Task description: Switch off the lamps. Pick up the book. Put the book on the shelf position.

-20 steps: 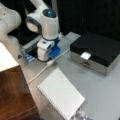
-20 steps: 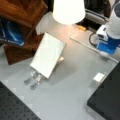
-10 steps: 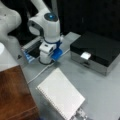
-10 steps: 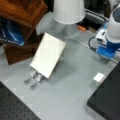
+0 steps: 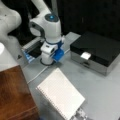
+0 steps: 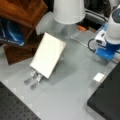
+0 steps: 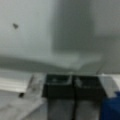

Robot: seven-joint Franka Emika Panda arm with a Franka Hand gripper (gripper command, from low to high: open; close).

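Robot arm low over the grey worktop (image 5: 105, 87), its gripper (image 7: 72, 86) away from the book (image 5: 62, 96).

The brown shelf (image 5: 13, 96) is cut off at a front view's bottom-left corner. The white book leans tilted on a metal stand (image 6: 33, 77) beside it, untouched. The lamp (image 6: 68, 11) stands behind, its top cropped. In the wrist view the dark fingers (image 7: 57, 86) sit pressed together, holding nothing.

Wrist view: two dark fingers (image 7: 58, 86) side by side at the bottom, pressed together, over the grey table (image 7: 30, 37); a blue part (image 7: 111, 107) at lower right.
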